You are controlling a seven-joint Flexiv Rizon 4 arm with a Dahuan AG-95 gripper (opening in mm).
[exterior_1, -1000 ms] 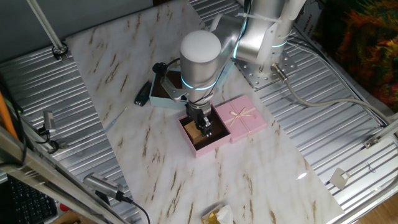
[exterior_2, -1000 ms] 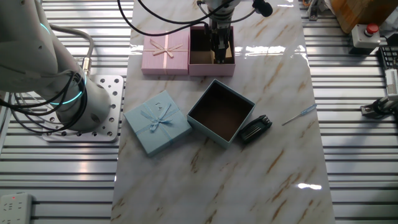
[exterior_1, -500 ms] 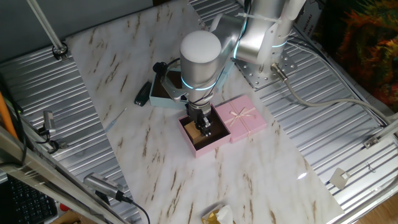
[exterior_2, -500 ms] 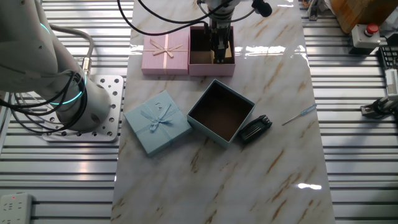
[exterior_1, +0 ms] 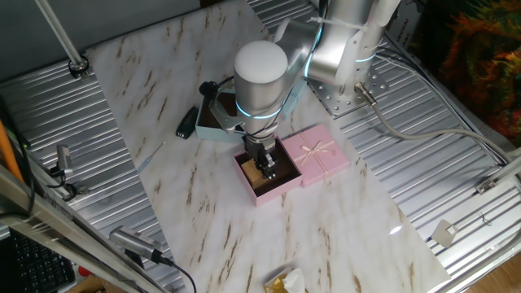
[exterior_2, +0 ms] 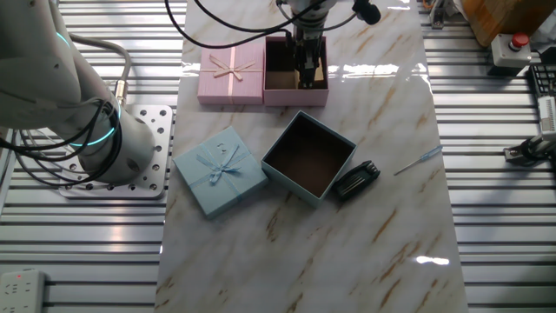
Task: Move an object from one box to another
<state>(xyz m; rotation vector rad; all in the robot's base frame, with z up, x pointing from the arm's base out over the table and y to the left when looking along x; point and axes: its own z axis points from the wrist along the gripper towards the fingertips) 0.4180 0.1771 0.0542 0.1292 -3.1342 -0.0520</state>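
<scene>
So the gripper is reaching straight down inside the pink box tray, and the little tan wooden cube is right there between its fingers, still low in that tray. I honestly can't tell if the fingers are clamped on it or just straddling it. The light blue box tray sits open nearby with its blue lid set aside, presumably so the cube can drop right in.

Marble table carries pink box; blue box; two lids.
</scene>
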